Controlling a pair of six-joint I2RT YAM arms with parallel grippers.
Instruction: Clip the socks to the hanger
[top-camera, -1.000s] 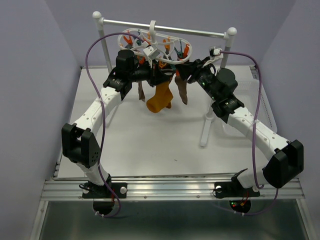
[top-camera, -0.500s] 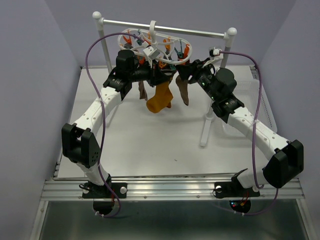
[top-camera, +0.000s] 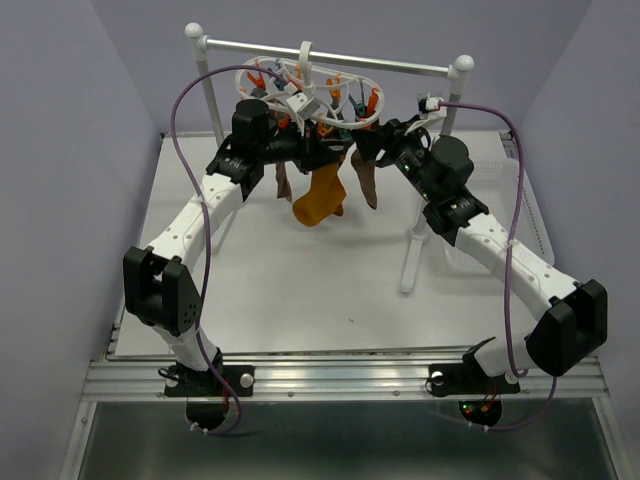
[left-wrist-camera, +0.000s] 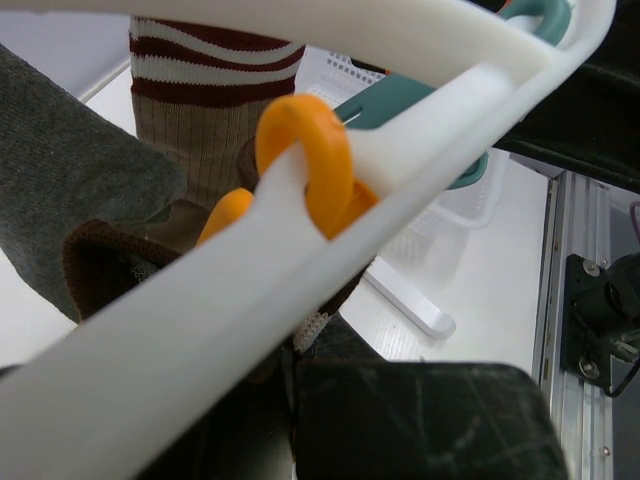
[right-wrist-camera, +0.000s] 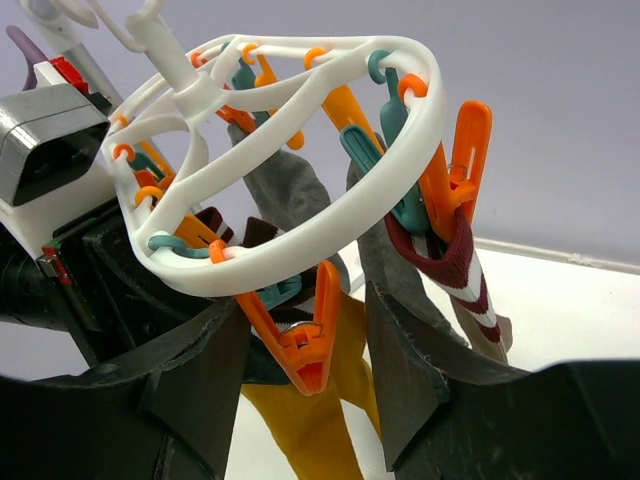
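Since a second earlier, the right gripper (right-wrist-camera: 308, 305) had been drawn slightly closer to the hanger (right-wrist-camera: 430, 110) and its jaws had been spread wider; nothing else was seen to have shifted.

The white oval hanger was hung by its hook from the metal crossbar (top-camera: 330, 58) of a white two-post rack at the back of the table (top-camera: 300, 290). Both arms were raised to it, one from each side.

A mustard sock (top-camera: 320, 198) was hung beneath the middle of the ring, with a darker sock (top-camera: 284, 183) just to its left. In the right wrist view, a maroon-and-white striped sock (right-wrist-camera: 455, 270) was pinched in an orange clip at the ring's edge, and a grey sock (right-wrist-camera: 285, 190) was hung behind.

The right gripper's jaws were held apart, gripping nothing, with another orange clip (right-wrist-camera: 310, 355) hung between them.

The left gripper (top-camera: 322, 150) was closed, pressed up under the ring. Whether anything was gripped by it could not be told.
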